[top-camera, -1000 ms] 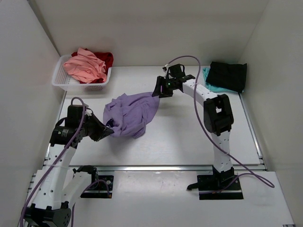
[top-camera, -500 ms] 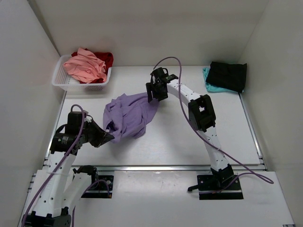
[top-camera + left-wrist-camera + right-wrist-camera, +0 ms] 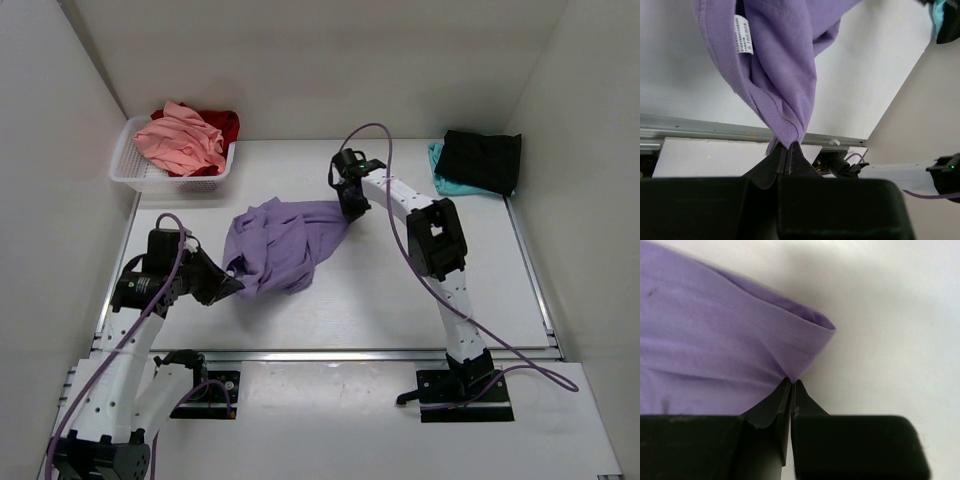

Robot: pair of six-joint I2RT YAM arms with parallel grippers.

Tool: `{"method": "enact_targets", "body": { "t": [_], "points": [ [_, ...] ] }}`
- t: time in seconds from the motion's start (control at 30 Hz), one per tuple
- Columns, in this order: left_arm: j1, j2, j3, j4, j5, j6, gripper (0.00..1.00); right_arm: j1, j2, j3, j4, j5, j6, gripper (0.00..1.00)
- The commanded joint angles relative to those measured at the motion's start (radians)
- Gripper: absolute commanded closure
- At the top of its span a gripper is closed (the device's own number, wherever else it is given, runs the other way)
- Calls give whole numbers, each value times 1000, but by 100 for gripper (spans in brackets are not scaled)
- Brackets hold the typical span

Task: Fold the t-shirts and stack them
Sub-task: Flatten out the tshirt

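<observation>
The lavender-purple t-shirt (image 3: 280, 245) hangs bunched between my two grippers over the middle of the table. My left gripper (image 3: 232, 283) is shut on its ribbed collar edge (image 3: 785, 132), near the white label (image 3: 743, 41). My right gripper (image 3: 350, 208) is shut on a hemmed edge of the same shirt (image 3: 740, 355), low over the table. A salmon-pink t-shirt (image 3: 182, 140) and a red one (image 3: 225, 122) lie in the white basket (image 3: 130, 172) at the back left. A black t-shirt (image 3: 482, 158) lies folded on a teal one (image 3: 440, 176) at the back right.
White walls close in the table on the left, back and right. A metal rail (image 3: 330, 354) runs along the near edge by the arm bases. The right arm's purple cable (image 3: 400, 240) loops over the table.
My right gripper has swung from the back centre down and a little right, pulling its shirt edge lower. The left gripper has barely moved. The shirt is stretched wider.
</observation>
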Motion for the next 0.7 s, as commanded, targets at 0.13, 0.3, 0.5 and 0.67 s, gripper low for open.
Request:
{"method": "enact_targets", "body": {
  "t": [0.13, 0.3, 0.5, 0.67],
  "points": [
    [-2, 87, -33, 182, 103, 19, 100, -238, -406, -469, -34, 10, -14, 100],
    [-1, 158, -65, 253, 126, 27, 100, -292, -663, -767, -41, 37, 0, 100],
    [27, 213, -74, 285, 124, 51, 100, -337, -773, -915, -129, 155, 61, 92],
    [25, 239, -114, 316, 153, 54, 100, -274, -797, -711, -80, 41, 1, 78]
  ]
}}
